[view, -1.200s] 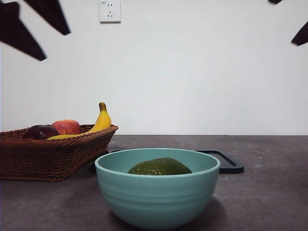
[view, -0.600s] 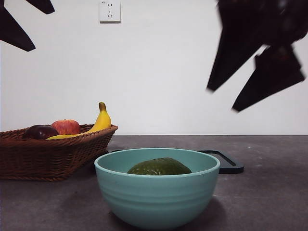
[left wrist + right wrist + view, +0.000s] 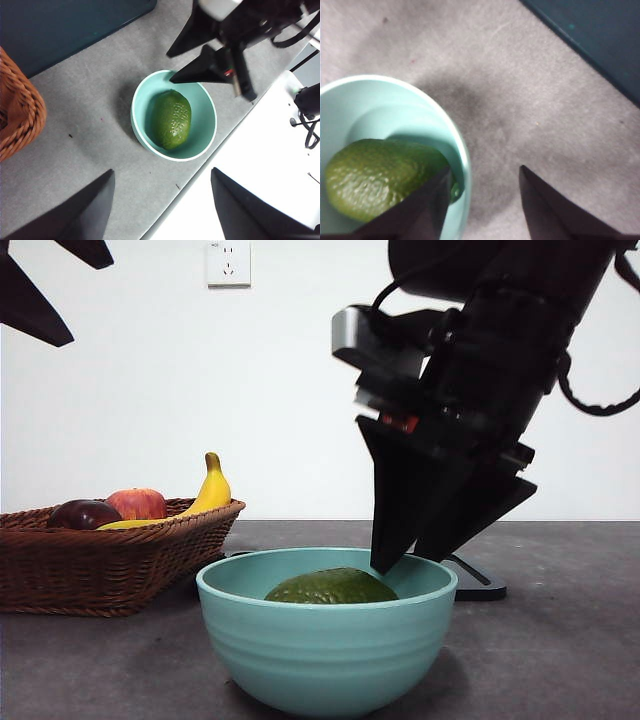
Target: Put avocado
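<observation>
Bowl: we see the avocado lying inside it.
Right gripper: jaws parted, empty, tips straddling the bowl's rim.
Basket: behind, fruit inside.
Left gripper: we see it released, high up.

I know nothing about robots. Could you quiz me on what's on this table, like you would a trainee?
1. True or false: the avocado lies inside the teal bowl.
2. Which claw hangs over the bowl's rim, open? A) left B) right
3. Name the yellow fruit in the wicker basket.

Key: 1 true. 2 B: the right claw; the left claw waits higher up. 3 banana.
</observation>
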You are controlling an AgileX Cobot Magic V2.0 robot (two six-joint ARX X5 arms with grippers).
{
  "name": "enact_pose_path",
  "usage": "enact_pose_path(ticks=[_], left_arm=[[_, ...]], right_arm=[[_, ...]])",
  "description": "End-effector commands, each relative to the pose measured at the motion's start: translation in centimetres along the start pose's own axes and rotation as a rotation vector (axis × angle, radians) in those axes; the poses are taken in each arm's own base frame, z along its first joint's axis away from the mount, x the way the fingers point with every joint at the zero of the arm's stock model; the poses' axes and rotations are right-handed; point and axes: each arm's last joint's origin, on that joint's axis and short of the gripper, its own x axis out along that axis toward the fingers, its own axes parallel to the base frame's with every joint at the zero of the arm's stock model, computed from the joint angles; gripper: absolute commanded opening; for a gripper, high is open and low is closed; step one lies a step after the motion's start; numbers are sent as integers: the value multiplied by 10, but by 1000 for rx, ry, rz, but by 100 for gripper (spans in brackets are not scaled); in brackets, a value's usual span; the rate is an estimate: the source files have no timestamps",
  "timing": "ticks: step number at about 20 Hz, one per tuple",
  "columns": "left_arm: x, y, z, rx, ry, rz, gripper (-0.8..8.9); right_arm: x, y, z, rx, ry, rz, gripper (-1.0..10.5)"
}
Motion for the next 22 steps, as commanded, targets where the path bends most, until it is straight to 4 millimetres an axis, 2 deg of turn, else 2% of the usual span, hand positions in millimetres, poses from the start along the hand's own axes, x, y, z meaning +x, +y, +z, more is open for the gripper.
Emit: enact_pose_path(ticks=[1,3,7,9,15,17,22], left_arm=[[0,-1,2,27,-4,-10,310],[0,-1,2,27,-4,-10,310],[0,-1,2,27,-4,-10,310],[0,-1,2,27,-4,-10,310],[0,-1,2,27,-4,-10,310],[0,-1,2,27,-4,-10,310],[0,-1,2,26,-4,-10,310]], right_arm=[[6,5,5,-3,-3,3,172],[9,7,5,-8,3,5,105],[13,6,4,8,18,6,84],[13,6,5,7,16,8,17],[12,8,5,29,13,37,12],[6,10,9,38,-1,39,12],[-23,8,39,53,-61,27,12]])
